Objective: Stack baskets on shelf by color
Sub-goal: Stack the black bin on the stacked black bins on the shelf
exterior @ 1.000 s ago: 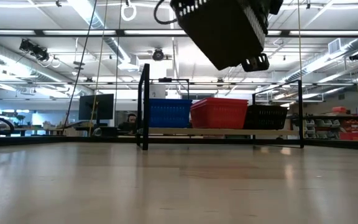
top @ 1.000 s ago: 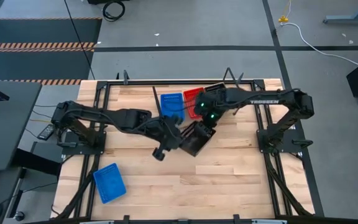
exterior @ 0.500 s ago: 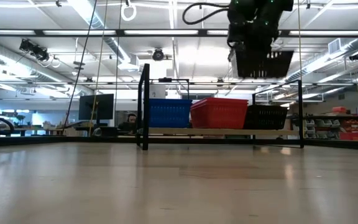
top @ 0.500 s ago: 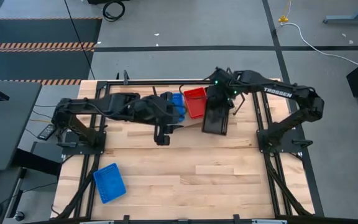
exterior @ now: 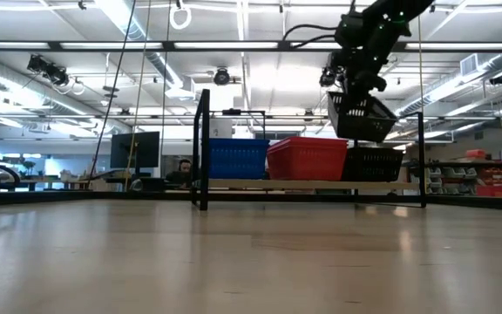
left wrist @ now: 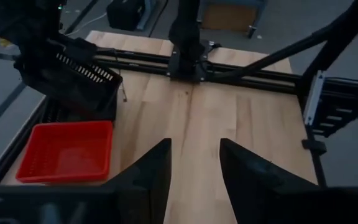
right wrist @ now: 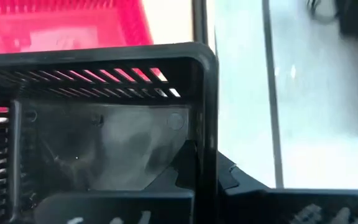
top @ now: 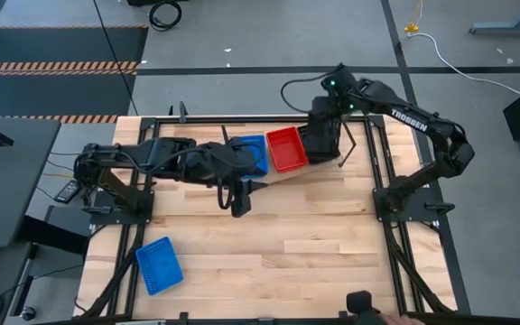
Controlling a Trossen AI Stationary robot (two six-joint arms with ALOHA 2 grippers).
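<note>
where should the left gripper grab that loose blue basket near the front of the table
Take the loose blue basket by one rim wall, coming straight down from above. It lies flat with its open side up and turned askew to the table edges, so the left gripper would probably need to rotate to straddle a wall, one finger inside and one outside.

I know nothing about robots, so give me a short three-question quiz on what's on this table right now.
1. True or false: the right gripper holds a black basket above the shelf.
2. Which basket lies alone on the table, away from the shelf? A red, B blue, C black.
3. Fill in: between the blue basket and the black stack on the shelf sits a ____ one.

Key: 1 true. 2 B, the blue basket at the near left. 3 red.
</note>
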